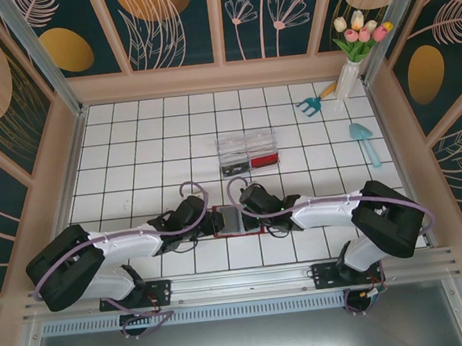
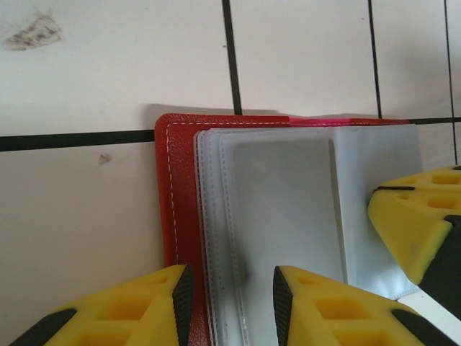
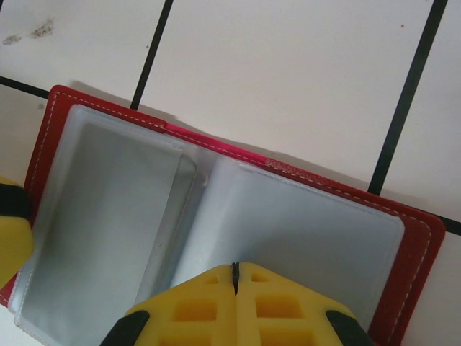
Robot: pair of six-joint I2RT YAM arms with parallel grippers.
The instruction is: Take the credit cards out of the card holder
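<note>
Dark-red card holder (image 1: 233,220) lies open and flat at the middle of the table's (image 1: 131,141) near edge, between your two grippers. The clear sleeves face up. A pale grey credit card (image 2: 281,209) shows through the pocket next to the left gripper (image 2: 230,288). No card is out yet.

Left gripper: released, fingers apart, straddling one end of the holder, with the red border and sleeve stack in the gap. Reads as a hold-down, not a grasp.

Right gripper (image 3: 235,272): clenched, fingertips meeting low over a sleeve just beside the centre fold. Can't tell whether sleeve film, a card edge or nothing is pinched.

What could bite you from here:
- If the right gripper has film instead of a card, a pull drags the whole holder or flips the page, and the card stays put.
- The left gripper isn't clamping, so a sideways pull can slide the holder out from under it.
- The sleeves are stacked and look slick, so it's easy to catch two layers or slip off a thin card edge.
- Both grippers sit near each other on the holder, so moving either towards the other risks finger contact.
</note>
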